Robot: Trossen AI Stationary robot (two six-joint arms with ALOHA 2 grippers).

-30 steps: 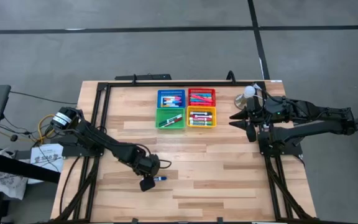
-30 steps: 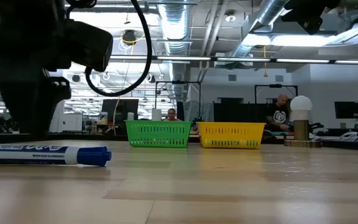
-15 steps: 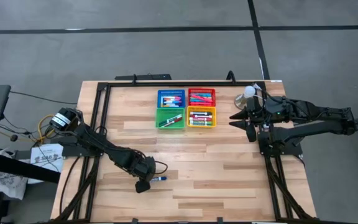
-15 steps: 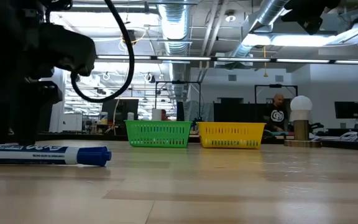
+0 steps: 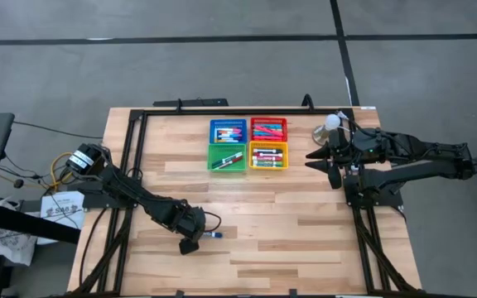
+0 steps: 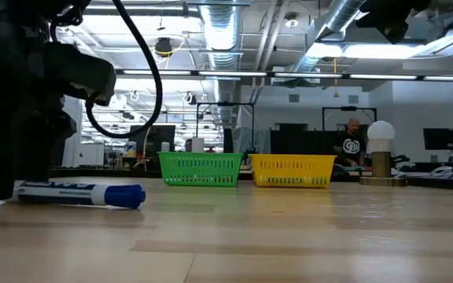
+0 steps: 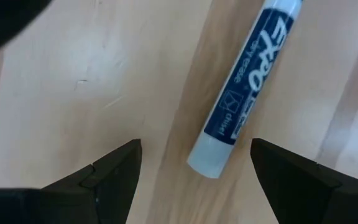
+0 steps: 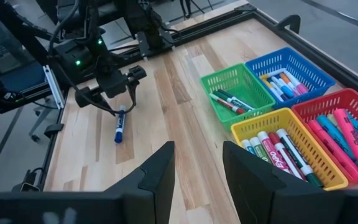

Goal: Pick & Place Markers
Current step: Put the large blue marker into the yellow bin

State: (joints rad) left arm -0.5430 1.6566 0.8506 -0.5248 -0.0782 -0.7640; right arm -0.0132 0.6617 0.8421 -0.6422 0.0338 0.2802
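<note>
A white-barrelled marker with a blue cap (image 5: 214, 237) lies flat on the wooden table, near the front and left of centre. It also shows in the low view (image 6: 82, 194). My left gripper (image 7: 194, 180) points down over it, open. Its two fingers stand on either side of the marker's white barrel end (image 7: 211, 160) without touching it. In the high view this left gripper (image 5: 190, 242) is just left of the marker. My right gripper (image 5: 308, 160) waits raised at the right of the baskets, open and with nothing between its fingers (image 8: 157, 171).
Four mesh baskets holding markers stand at the far middle: blue (image 5: 228, 122), red (image 5: 269, 119), green (image 5: 210, 157) and yellow (image 5: 286, 156). A white ball on a round metal base (image 5: 330, 124) stands at the far right. A black frame (image 5: 131, 165) runs around the table.
My left gripper has moved toward the table's left edge and sunk closer to the table, turning a little. It has stayed open, and now stands over the marker's barrel end. The marker has turned slightly on the table.
</note>
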